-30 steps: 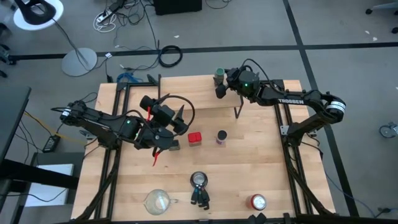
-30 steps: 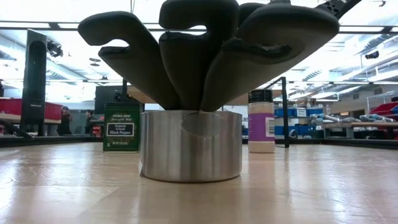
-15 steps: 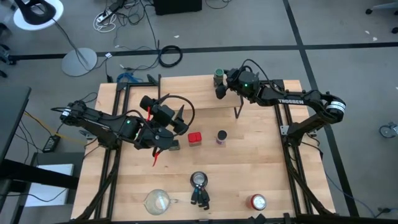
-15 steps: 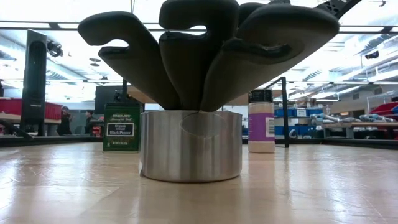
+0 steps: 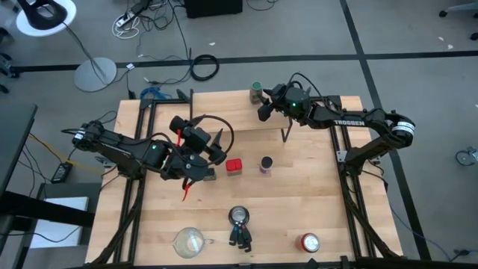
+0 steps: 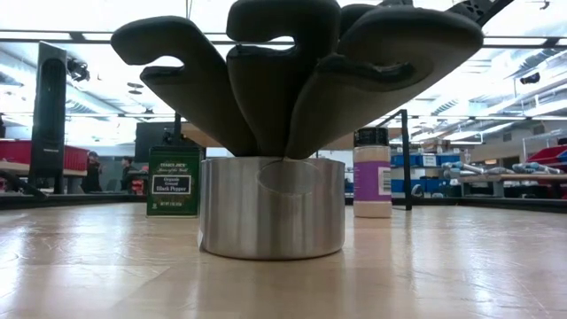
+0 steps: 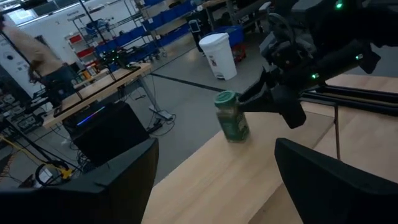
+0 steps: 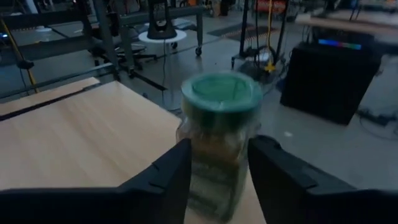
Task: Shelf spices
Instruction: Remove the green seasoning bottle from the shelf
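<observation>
The right gripper (image 5: 261, 103) is at the far edge of the table (image 5: 314, 209), about twelve o'clock from the table's middle, above the light wooden shelf (image 5: 231, 112). Its two fingers (image 8: 161, 174) stand on both sides of the green-lidded jar (image 5: 256, 91), which is upright on the board near its far edge. In the right wrist view the jar (image 8: 221, 137) fills the gap between the fingers, but I cannot tell if they press it or only stand beside it.

The left gripper (image 5: 213, 149) is at about eleven o'clock from the centre, over the table in front of the shelf. Its jaws are open wide and hold nothing; the left wrist view looks between them to the green jar (image 7: 231, 116) and the other arm.

The red square tin (image 5: 234, 166) stands at the centre of the table, just beside the left gripper. The purple-labelled jar (image 5: 266, 164) is near it, toward three o'clock. In the low view the dark olive tin (image 6: 173, 182) stands on the table, to the left of a steel cup of black utensils (image 6: 272, 217).

At six o'clock this utensil cup (image 5: 239, 217) is near the front edge, with a clear glass cup (image 5: 189, 240) at seven o'clock and a round red-topped can (image 5: 310, 242) at five o'clock.
</observation>
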### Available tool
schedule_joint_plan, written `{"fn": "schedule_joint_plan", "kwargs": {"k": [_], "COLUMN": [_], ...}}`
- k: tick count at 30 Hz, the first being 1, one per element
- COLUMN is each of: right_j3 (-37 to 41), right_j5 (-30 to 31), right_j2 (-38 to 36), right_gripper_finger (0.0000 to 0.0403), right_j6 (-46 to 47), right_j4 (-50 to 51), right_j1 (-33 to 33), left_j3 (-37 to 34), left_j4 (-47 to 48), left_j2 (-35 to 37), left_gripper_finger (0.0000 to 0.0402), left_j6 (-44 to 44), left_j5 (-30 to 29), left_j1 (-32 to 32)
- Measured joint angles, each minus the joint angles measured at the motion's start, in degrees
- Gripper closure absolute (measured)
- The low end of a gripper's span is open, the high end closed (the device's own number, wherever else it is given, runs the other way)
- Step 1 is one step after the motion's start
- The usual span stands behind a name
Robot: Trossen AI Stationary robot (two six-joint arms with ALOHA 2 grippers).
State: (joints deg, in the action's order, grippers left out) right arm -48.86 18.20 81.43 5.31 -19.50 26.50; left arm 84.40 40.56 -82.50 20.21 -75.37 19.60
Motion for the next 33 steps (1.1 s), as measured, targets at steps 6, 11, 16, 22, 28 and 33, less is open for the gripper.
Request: {"fn": "schedule_joint_plan", "kwargs": {"k": [6, 11, 16, 22, 28, 33], "right_j3": [0.0, 0.0, 0.0, 0.0, 0.0, 0.0], "right_j5": [0.06, 0.83, 3.94, 5.97, 9.64, 10.75], "right_j2": [0.02, 0.02, 0.02, 0.02, 0.02, 0.02], "right_gripper_finger": [0.0297, 0.0306, 0.0256, 0.0155, 0.0067, 0.0048], "right_j6": [1.34, -0.47, -1.53, -6.96, -19.37, -22.76], "right_j4": [2.59, 2.55, 2.31, -0.16, -7.78, -9.29], "right_j1": [-1.11, -3.64, -6.56, -11.05, -13.7, -12.1], "left_j3": [-0.02, -0.02, -0.02, -0.02, -0.02, -0.02], "left_j4": [-0.36, -0.38, -0.38, -0.34, -0.35, -0.36], "left_j2": [0.0, 0.0, 0.0, 0.0, 0.0, 0.0], "left_gripper_finger": [0.0076, 0.0076, 0.0076, 0.0076, 0.0076, 0.0076], "left_j6": [0.02, 0.05, 0.09, 0.09, -0.24, -0.2], "left_j5": [0.06, 0.04, 0.04, 0.03, 0.02, 0.02], "left_j1": [1.06, 1.57, 1.59, 1.57, 1.57, 1.57]}}
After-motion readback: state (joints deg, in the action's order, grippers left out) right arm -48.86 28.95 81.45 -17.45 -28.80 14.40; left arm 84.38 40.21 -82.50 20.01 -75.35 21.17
